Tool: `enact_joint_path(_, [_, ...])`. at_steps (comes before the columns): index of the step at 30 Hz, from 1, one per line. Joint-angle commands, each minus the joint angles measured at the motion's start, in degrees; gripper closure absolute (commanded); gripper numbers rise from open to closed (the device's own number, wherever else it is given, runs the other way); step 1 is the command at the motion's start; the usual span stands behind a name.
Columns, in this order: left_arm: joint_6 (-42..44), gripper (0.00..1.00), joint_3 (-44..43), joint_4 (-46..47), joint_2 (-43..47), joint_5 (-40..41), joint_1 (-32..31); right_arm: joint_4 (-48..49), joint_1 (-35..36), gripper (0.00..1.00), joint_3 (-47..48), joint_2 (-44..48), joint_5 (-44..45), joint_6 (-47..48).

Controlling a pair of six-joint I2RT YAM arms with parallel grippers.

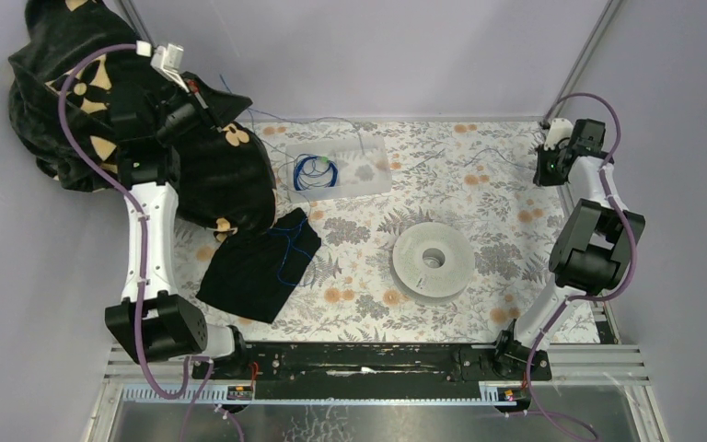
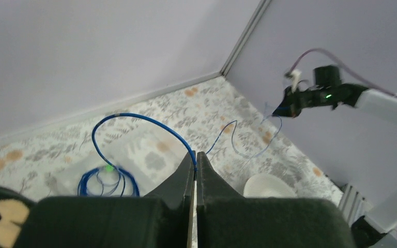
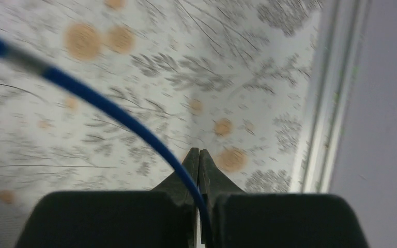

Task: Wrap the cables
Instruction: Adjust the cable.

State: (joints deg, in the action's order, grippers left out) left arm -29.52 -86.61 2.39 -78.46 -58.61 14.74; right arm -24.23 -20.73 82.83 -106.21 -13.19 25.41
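Here left fingers (image 2: 182, 182) and right fingers (image 3: 215, 182) each clamp blue cable (image 2: 134, 117)

found open floral table (image 1: 506, 230) between the white spool (image 1: 432, 261) and the right arm (image 1: 598, 244), and in a strip along the near edge. met a black cloth (image 1: 260, 264) blocking the left side, a clear tray (image 1: 373, 175) beyond it. saw a thin blue cable (image 2: 150, 120) slung across the far side between the clamped left gripper (image 2: 196, 153) and right gripper (image 3: 200, 151), barring passage there.

Thin blue cable (image 3: 108, 108) sags between left hand (image 2: 195, 155) and right hand (image 3: 199, 152), both pinching it; blue coil (image 1: 316, 171) lies in clear tray (image 1: 373, 170); loose strand (image 1: 287, 250) lies on black cloth (image 1: 249, 276).
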Motion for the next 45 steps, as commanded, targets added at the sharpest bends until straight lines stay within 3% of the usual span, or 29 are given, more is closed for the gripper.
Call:
enact_joint_path(1, [10.95,1.0,4.24,-7.06,0.85,6.88,-4.8,-4.0,0.28,1.0,6.23,3.93,-18.28,-7.56])
enact_joint_path(6, [24.19,1.0,7.21,-16.83,-2.22,18.89,-14.76,-6.2,2.26,1.0,8.83,4.39,-32.59,-15.66])
enact_joint_path(10, [30.61,0.98,9.45,-20.7,-5.29,25.12,-20.73,-4.67,7.27,1.0,7.19,7.69,-33.75,-18.42])
enact_joint_path(16, [40.71,0.84,10.82,-30.02,-10.32,30.3,-27.97,-1.14,14.77,1.0,5.22,12.48,-34.78,-21.76])
enact_joint_path(22, [45.78,0.55,4.66,-38.25,-14.03,34.3,-28.98,-0.47,20.87,1.0,4.6,14.97,-31.64,-21.75])
enact_joint_path(29, [48.96,0.08,-3.11,-39.33,-10.97,25.12,-29.81,-0.97,26.44,1.0,4.06,15.95,-28.81,-20.99])
enact_joint_path(31, [48.9,0.01,-5.0,-39.04,-10.31,21.82,-30.47,-1.37,27.65,1.0,4.37,16.12,-28.51,-20.68])
enact_joint_path(36, [46.18,0.01,-5.34,-31.95,-9.33,15.54,-36.68,-2.17,31.32,1.0,4.68,16.3,-28.59,-20.31])
enact_joint_path(41, [47.94,0.09,-7.71,-27.37,-12.02,18.23,-46.7,-3.15,34.81,1.0,5.02,16.0,-28.73,-20.79])
enact_joint_path(45, [47.47,0.19,-13.09,-27.31,-17.11,20.93,-51.2,-3.95,37.46,1.0,4.9,16.03,-28.66,-21.01])
